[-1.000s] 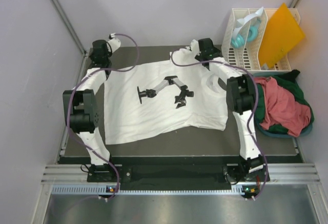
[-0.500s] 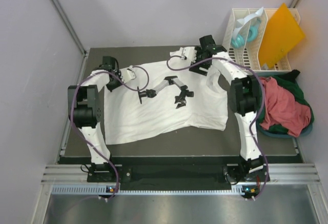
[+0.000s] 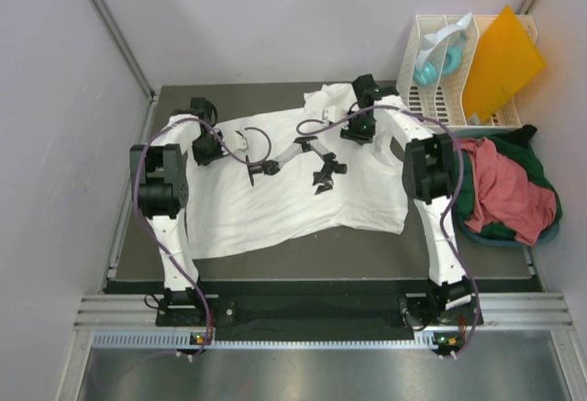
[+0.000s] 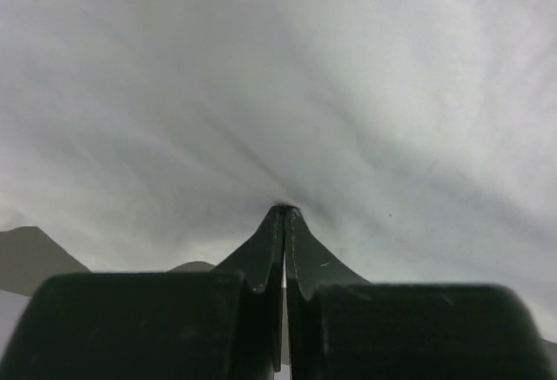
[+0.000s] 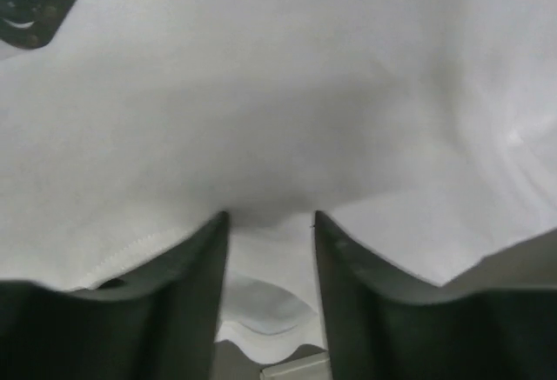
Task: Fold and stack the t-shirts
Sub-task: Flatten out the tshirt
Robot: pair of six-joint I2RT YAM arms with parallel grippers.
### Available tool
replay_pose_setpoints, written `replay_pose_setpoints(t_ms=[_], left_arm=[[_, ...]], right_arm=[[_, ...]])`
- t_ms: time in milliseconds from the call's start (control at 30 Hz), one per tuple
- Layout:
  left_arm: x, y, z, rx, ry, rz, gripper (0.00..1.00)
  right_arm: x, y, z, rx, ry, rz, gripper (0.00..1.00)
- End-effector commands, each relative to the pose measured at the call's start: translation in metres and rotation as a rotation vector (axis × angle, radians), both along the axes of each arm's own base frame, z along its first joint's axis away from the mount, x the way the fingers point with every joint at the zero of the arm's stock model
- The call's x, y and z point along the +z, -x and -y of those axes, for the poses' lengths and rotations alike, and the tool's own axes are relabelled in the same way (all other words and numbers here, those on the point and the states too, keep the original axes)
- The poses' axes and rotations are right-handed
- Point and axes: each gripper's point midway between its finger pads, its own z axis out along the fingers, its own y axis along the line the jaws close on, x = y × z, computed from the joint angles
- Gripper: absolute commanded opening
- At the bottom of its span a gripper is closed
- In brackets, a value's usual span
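Top external shows white t-shirt (image 3: 275,208) lying crosswise, pointing neck-first rightward.

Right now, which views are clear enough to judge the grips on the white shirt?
Top external: even light, sharp, but too distant for grips. Left wrist: left gripper crisp, shut and empty at the white t-shirt. Right wrist: right gripper dark and soft, cloth between its fingers in shadow; grip unclear.

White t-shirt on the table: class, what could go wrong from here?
The left gripper pinches only a small pucker of the white t-shirt; it may slip free. The right gripper has its jaws apart with cloth bunched at the tips; closing could catch a lower layer too, or miss, skewing the fold.
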Motion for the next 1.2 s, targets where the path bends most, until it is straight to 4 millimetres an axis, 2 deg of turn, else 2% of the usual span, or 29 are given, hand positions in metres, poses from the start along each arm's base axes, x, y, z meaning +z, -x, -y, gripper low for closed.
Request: replay_pose_setpoints(t_ms=[0, 33, 100, 133, 167, 200, 233, 267, 400, 533, 600, 667, 700, 767, 800, 867, 900, 933, 967, 1000, 1033, 1133, 1167], left_arm=[[-0.016, 0.049, 0.005, -0.061, 0.02, -0.212, 0.0], [-0.017, 0.058, 0.005, -0.066, 0.019, -0.245, 0.0], [-0.018, 0.073, 0.005, -0.072, 0.02, -0.286, 0.0], [-0.022, 0.088, 0.005, -0.076, 0.023, -0.328, 0.0], [-0.017, 0.093, 0.005, -0.093, 0.025, -0.329, 0.0], [-0.015, 0.099, 0.005, -0.101, 0.023, -0.336, 0.0], [-0.014, 0.105, 0.005, -0.107, 0.023, -0.343, 0.0], [-0.012, 0.118, 0.006, -0.116, 0.027, -0.356, 0.0], [-0.005, 0.152, 0.006, -0.142, 0.031, -0.41, 0.0], [-0.002, 0.188, 0.001, -0.166, 0.011, -0.464, 0.0], [-0.002, 0.193, -0.002, -0.177, -0.012, -0.452, 0.0], [-0.001, 0.196, -0.003, -0.167, -0.018, -0.433, 0.0], [-0.001, 0.189, -0.003, -0.156, -0.023, -0.398, 0.01], [0.005, 0.173, -0.004, -0.1, -0.025, -0.322, 0.05], [0.014, 0.149, -0.004, -0.068, -0.011, -0.233, 0.06], [0.033, 0.123, -0.006, 0.031, 0.02, -0.119, 0.11], [0.051, 0.1, -0.006, 0.064, 0.036, -0.033, 0.13], [0.066, 0.078, -0.007, 0.125, 0.058, 0.069, 0.14], [0.08, 0.065, -0.008, 0.146, 0.072, 0.129, 0.15], [0.101, 0.046, -0.01, 0.17, 0.082, 0.217, 0.15], [0.121, 0.03, -0.01, 0.207, 0.108, 0.311, 0.16], [0.168, 0.001, -0.01, 0.213, 0.132, 0.502, 0.21], [0.175, -0.003, -0.011, 0.214, 0.131, 0.535, 0.22]], right_arm=[[-0.036, 0.042, 0.009, 0.042, 0.071, -0.194, 0.26], [-0.035, 0.047, 0.011, 0.043, 0.077, -0.208, 0.13], [-0.041, 0.064, 0.015, 0.052, 0.091, -0.262, 0.08], [-0.034, 0.069, 0.017, 0.055, 0.09, -0.261, 0.03], [-0.04, 0.081, 0.02, 0.06, 0.097, -0.293, 0.02], [-0.04, 0.087, 0.02, 0.062, 0.091, -0.305, 0.01], [-0.031, 0.09, 0.02, 0.064, 0.081, -0.295, 0.01], [-0.034, 0.101, 0.022, 0.063, 0.084, -0.325, 0.0], [-0.027, 0.129, 0.024, 0.078, 0.078, -0.352, 0.0], [-0.02, 0.166, 0.032, 0.105, 0.095, -0.377, 0.01], [-0.014, 0.178, 0.033, 0.121, 0.103, -0.373, 0.02], [-0.018, 0.193, 0.036, 0.132, 0.12, -0.396, 0.1], [-0.013, 0.194, 0.036, 0.133, 0.118, -0.382, 0.25], [-0.007, 0.185, 0.034, 0.116, 0.106, -0.334, 0.38], [0.007, 0.171, 0.029, 0.11, 0.083, -0.279, 0.43], [0.026, 0.155, 0.021, 0.079, 0.023, -0.226, 0.47], [0.037, 0.147, 0.016, 0.071, -0.003, -0.194, 0.51], [0.058, 0.128, 0.009, 0.061, -0.039, -0.13, 0.52], [0.068, 0.119, 0.003, 0.041, -0.066, -0.101, 0.52], [0.086, 0.103, -0.002, 0.029, -0.091, -0.041, 0.53], [0.096, 0.091, -0.007, 0.017, -0.118, 0.005, 0.53], [0.121, 0.06, -0.019, -0.013, -0.17, 0.101, 0.54], [0.125, 0.052, -0.022, -0.036, -0.188, 0.118, 0.54]])
